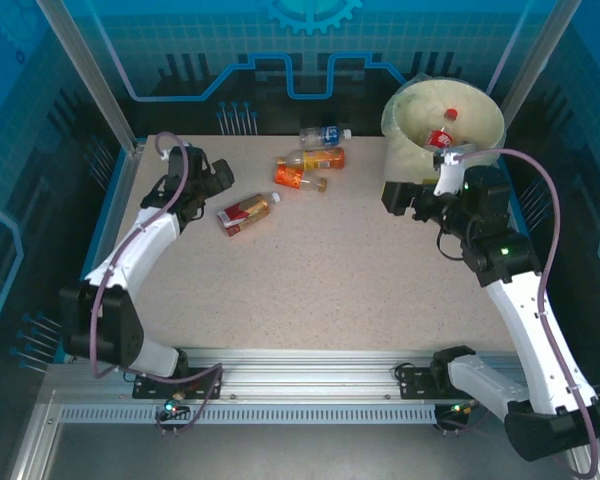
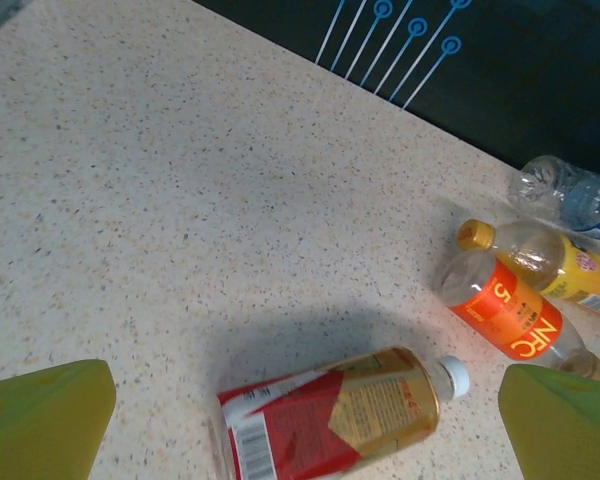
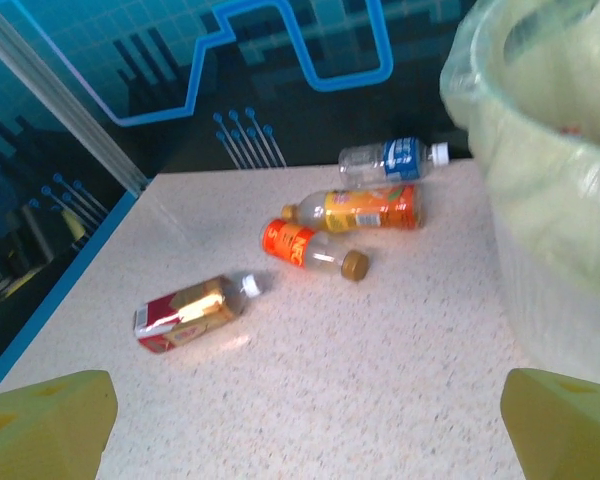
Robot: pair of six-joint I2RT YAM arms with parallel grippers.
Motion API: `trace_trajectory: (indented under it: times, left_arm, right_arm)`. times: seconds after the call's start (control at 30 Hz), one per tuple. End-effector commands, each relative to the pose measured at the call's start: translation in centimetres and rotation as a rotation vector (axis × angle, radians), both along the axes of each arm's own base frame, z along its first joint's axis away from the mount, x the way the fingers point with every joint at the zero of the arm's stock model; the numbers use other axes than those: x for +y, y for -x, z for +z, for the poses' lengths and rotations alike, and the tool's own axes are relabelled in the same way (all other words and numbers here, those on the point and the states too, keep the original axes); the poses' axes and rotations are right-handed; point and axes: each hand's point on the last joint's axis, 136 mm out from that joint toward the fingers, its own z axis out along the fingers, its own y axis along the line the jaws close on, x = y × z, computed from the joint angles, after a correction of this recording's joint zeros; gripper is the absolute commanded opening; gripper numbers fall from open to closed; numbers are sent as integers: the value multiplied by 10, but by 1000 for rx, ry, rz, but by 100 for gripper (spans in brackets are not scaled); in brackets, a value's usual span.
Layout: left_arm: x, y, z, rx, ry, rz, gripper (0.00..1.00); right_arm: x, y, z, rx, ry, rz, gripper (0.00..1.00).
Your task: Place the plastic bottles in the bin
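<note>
Speckled beige table (image 1: 310, 270) carries the red-labelled, white-capped plastic bottle (image 2: 330, 415) on its side, below and to the right of my left hand (image 1: 218, 178), whose yellow fingers (image 2: 50, 420) are spread wide and hold nothing. I judge I should move down and to the right and close across the labelled middle, since it may roll. Three other plastic bottles (image 1: 315, 159) lie beyond. The cream, bag-lined bin (image 1: 405, 155) stands far right, beside my open right hand (image 1: 408, 200).
</note>
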Motion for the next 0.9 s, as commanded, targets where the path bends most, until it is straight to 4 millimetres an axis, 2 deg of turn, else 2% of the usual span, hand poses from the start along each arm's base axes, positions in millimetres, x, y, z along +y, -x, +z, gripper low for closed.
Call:
trace_trajectory:
  times: [0.0,0.17,0.33,0.47,0.57,0.67,0.87]
  left_arm:
    - [-4,-15,-6,24,20,-134,99]
    - [-4,-32,-24,66,-17,-272,99]
    - [-8,-49,-40,104,39,-346,99]
    - [-29,-62,-56,128,147,-437,99]
    - [-43,-63,-68,154,236,-473,99]
    - [-44,-61,-82,177,276,-448,99]
    - [-58,-51,-94,194,386,-466,99]
  right_arm:
    - [10,14,-1,5,-54,36,100]
    - [11,25,-7,15,-59,46,100]
    - [11,28,-3,8,-63,43,100]
    - [11,31,1,-4,-67,41,100]
    - [9,35,2,-3,-61,36,100]
    - [5,38,1,-7,-49,20,100]
    - [2,42,0,-12,-45,10,100]
